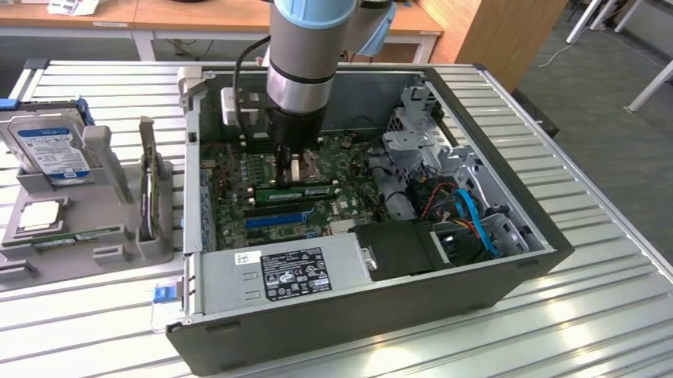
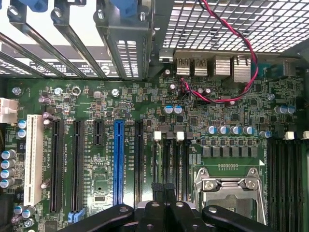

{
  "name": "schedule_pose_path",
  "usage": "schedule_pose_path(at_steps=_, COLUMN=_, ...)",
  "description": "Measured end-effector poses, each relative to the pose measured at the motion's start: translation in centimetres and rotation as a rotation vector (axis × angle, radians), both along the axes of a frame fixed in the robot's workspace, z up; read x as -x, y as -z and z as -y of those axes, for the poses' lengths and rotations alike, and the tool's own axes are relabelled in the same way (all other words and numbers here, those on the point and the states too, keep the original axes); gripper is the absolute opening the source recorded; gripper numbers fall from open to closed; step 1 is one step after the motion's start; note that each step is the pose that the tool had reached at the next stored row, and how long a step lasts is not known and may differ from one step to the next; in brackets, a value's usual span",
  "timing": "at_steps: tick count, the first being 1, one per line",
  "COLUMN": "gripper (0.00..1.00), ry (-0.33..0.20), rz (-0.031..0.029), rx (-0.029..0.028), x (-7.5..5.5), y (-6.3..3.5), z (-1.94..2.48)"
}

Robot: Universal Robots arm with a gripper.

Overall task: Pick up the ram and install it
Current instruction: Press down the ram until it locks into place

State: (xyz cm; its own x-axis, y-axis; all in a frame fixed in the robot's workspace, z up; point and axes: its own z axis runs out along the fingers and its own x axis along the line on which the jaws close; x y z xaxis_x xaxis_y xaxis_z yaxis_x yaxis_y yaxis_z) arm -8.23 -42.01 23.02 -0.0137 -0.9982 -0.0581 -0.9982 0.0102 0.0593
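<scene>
Slatted metal table [image 1: 589, 315], open computer case [image 1: 505, 260], pincer [image 2: 166, 191] closed over motherboard [image 2: 96, 159], ram [image 1: 298, 191] seated.

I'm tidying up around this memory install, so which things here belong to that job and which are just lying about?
Job: gripper, ram stick beneath it, motherboard, memory slots.
Lying about: hard drive and dark card in the grey tray, power supply, blue cables.
</scene>
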Motion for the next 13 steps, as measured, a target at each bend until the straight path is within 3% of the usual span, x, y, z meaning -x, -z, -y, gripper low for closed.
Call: schedule_pose_path(at_steps=13, gripper=0.1, ry=0.0, rz=-0.0001, rx=0.0003, x=0.0, y=0.28, z=0.01)
